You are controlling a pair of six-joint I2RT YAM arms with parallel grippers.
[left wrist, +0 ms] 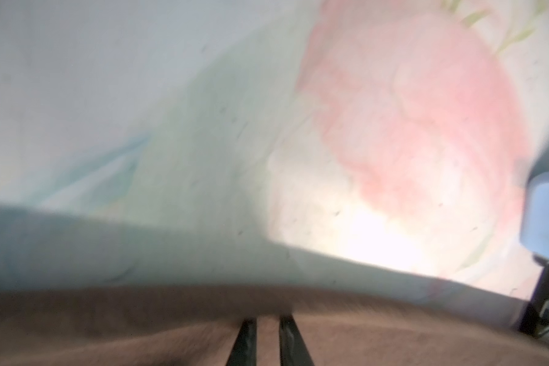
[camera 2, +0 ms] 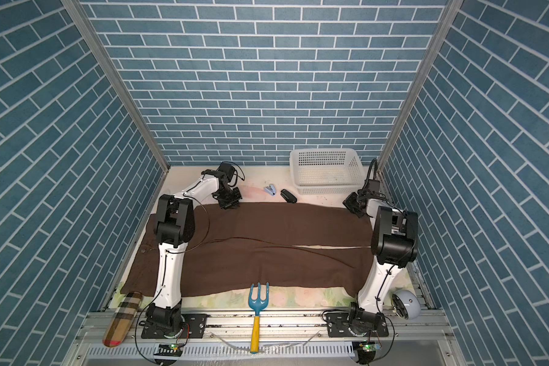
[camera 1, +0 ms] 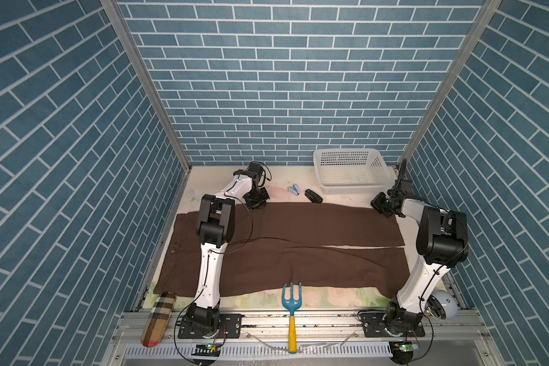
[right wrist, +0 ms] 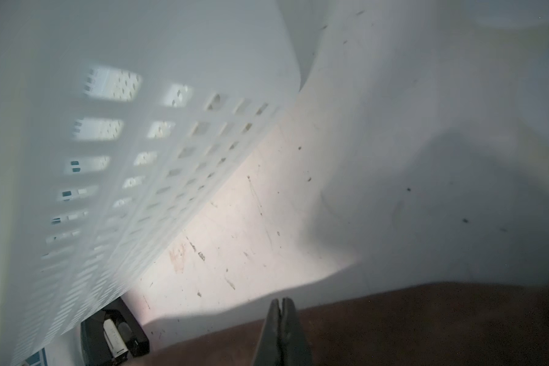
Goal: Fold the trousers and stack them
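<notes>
I'm working inside a booth with blue brick-pattern walls [camera 1: 282,79] on three sides. The tabletop wears a pale floral cover [camera 1: 346,293], scuffed and speckled near the back in the right wrist view.

The trousers [camera 1: 298,228] lie spread flat across nearly the whole table. The waist is on the left, stopping just short of the side rail, and both legs run to the right with a thin strip of cover showing between them.

A white basket [camera 1: 352,189] sits at the back right. Between it and the cloth lie a light blue stapler [camera 1: 293,190] and a small black device [camera 1: 313,195]. At the front edge are a blue garden fork [camera 1: 291,304], a plaid pouch [camera 1: 159,318] and a grey dome [camera 1: 444,305].

The left gripper [camera 1: 256,202] is down at the trousers' far edge. Its wrist view is badly blurred, but there the left gripper [left wrist: 268,320] has its jaws slightly apart, with brown cloth in the gap.

The right gripper [right wrist: 281,302] has its jaws pressed together over the far leg's edge; I cannot tell whether any cloth is nipped.

The left arm covers part of the waist, and the right arm hides the near hem's corner. I can't make out what the black device is.
</notes>
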